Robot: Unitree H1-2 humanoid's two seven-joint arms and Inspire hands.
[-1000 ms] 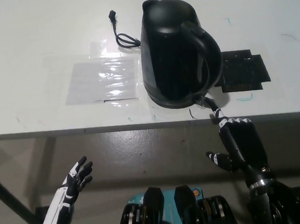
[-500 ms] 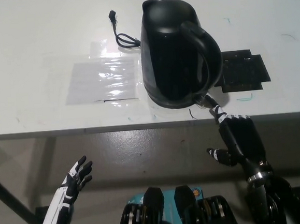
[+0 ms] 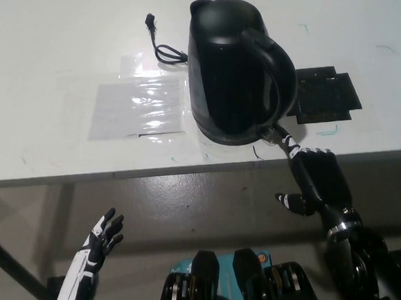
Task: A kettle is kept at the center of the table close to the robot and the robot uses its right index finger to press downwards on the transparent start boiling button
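Black right hand (image 3: 316, 180) raised from bottom right, forearm climbing steeply toward the near edge of the white surface (image 3: 41, 65); index finger stretched up and forward, tip touching the base of the black plastic electric kettle (image 3: 237, 70) just under the handle's lower end, at the small switch area there; transparent button itself too small and dark to make out. Remaining fingers (image 3: 320, 156) curled in against the palm, thumb sticking out to the side toward picture left, nothing grasped. White left hand (image 3: 103, 235) resting low at lower left, below the surface edge, fingers spread apart and empty, well apart from everything. Kettle standing upright near the front edge of the surface, centre-right, seen from above; spout pointing away toward the far side, looped handle facing the robot and slightly right, so spout-to-handle axis runs far-to-near with a slight tilt to the right. Glossy black body, domed lid closed, faint reflections on the wall. Thin black power cord (image 3: 162, 47) curling out from the kettle's left far side, plug end lying loose on the surface. Clear plastic sheet (image 3: 138, 106) taped flat just left of the kettle. Black square mat (image 3: 325, 97) flat just right of the kettle, partly behind the handle.
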